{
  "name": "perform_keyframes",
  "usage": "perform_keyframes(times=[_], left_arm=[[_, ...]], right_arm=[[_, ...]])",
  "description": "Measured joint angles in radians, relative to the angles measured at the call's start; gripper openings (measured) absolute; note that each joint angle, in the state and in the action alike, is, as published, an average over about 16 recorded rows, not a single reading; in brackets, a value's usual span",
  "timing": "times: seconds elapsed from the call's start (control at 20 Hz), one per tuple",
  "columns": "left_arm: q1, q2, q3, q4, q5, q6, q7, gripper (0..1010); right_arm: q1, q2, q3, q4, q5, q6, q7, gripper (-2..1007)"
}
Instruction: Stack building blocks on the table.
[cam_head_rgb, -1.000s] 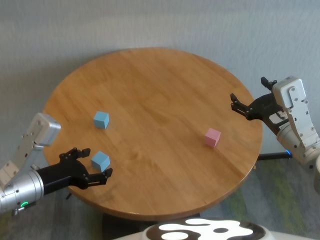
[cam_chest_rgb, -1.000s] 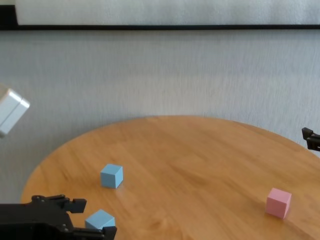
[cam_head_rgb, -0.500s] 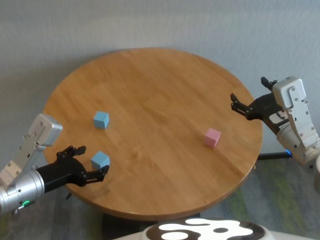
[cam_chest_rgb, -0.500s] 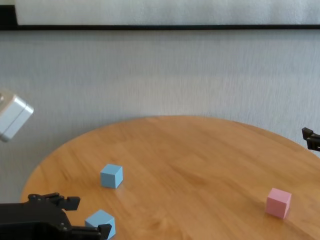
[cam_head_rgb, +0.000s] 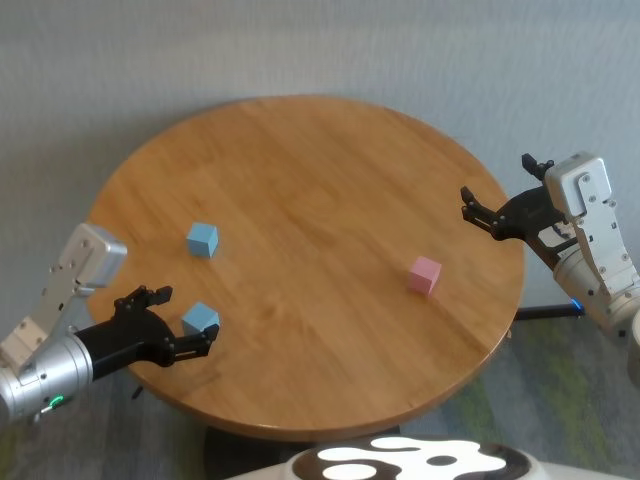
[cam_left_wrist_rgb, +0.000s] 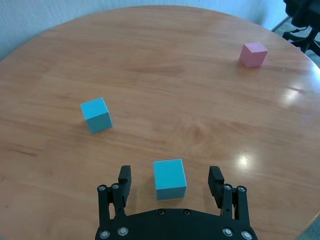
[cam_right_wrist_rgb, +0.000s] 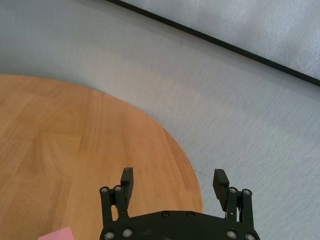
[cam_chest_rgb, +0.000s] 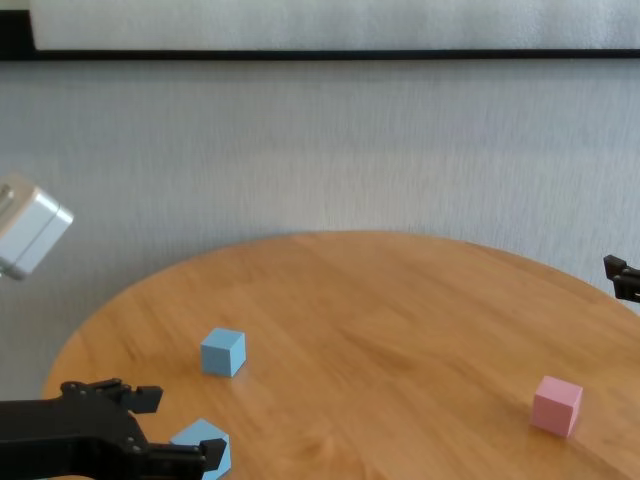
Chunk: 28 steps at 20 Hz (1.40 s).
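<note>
Clearly our left gripper (cam_left_wrist_rgb: 170, 181), wide open and holding nothing, straddles the near blue block (cam_left_wrist_rgb: 169, 179), which could skid away if one finger touches first.

In the chest view, the left gripper (cam_chest_rgb: 175, 430) is hiding the lower part of the nearer blue block (cam_chest_rgb: 203, 438), and the picture's edge is cutting off the right gripper (cam_chest_rgb: 622, 278) and the counter (cam_chest_rgb: 400, 300).
</note>
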Motion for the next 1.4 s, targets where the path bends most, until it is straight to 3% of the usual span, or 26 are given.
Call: perform_keyframes(times=[0.65,1.4], left_arm=[[-0.022,-0.055,-0.014,0.045,0.019,0.031,-0.001,1000],[-0.027,-0.097,-0.042,0.07,0.02,0.056,0.014,1000]], right_arm=[[0.0,0.0,0.0,0.0,0.0,0.0,0.0,1005],[0.0,0.0,0.0,0.0,0.0,0.0,0.0,1005]])
